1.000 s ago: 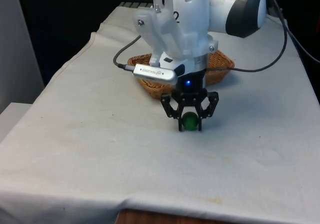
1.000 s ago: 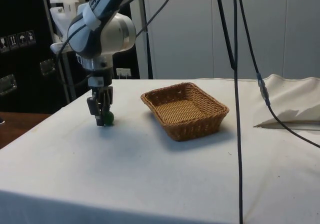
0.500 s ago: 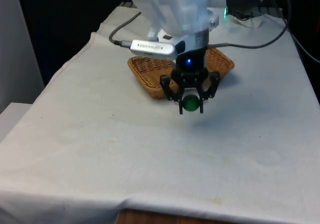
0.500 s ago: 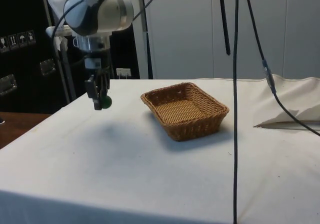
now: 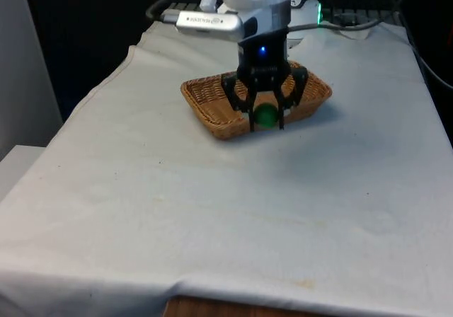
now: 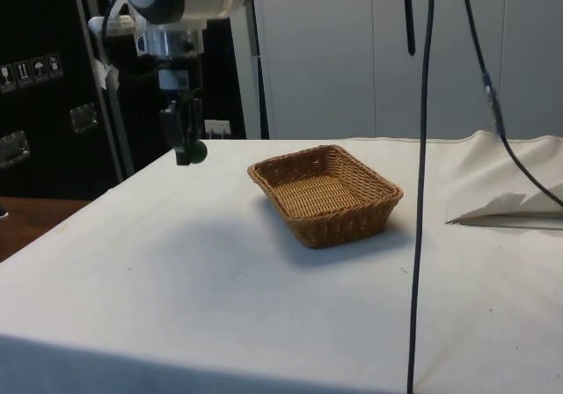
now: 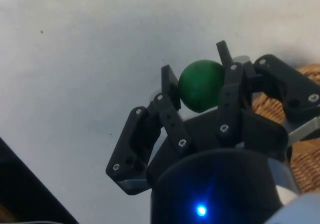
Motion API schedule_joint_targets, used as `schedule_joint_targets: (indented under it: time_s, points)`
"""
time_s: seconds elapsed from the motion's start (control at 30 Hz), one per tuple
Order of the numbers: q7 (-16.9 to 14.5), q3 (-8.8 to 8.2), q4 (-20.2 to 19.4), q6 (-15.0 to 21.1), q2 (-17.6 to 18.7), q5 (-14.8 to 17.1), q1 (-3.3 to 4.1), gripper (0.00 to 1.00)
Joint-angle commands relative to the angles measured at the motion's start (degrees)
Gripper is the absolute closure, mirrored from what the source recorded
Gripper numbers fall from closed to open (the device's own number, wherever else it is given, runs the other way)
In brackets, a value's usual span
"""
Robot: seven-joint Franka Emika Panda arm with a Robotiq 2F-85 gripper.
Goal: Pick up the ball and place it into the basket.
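Green ball (image 7: 201, 85): 1, clamped between my gripper (image 5: 266, 116) fingers, held in the air. Wicker basket (image 6: 325, 193): 1, on white cloth (image 5: 212, 204), just beside.

Table (image 5: 141, 211) is covered by a white cloth (image 6: 220, 306), lightly wrinkled, hanging over the near edge. One wicker basket (image 6: 325, 193) (rectangular, brown weave) sits directly on the cloth, toward 12 o'clock from table centre in the front view.
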Motion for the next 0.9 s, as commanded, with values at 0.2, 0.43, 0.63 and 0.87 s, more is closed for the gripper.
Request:
schedule_joint_targets:
  time_s: [0.2,0.43,0.63,0.87]
  points:
    - [0.06,-0.69,-4.81,0.46,-4.98,-2.92,0.63,1.00]
    - [0.17,-0.97,-8.42,0.40,-9.00,-5.10,0.74,1.00]
    - [0.00,-0.80,-10.66,0.00,-11.69,-6.36,0.34,1.00]
    - [0.86,-1.55,-14.78,0.80,-16.27,-9.80,0.97,1.00]
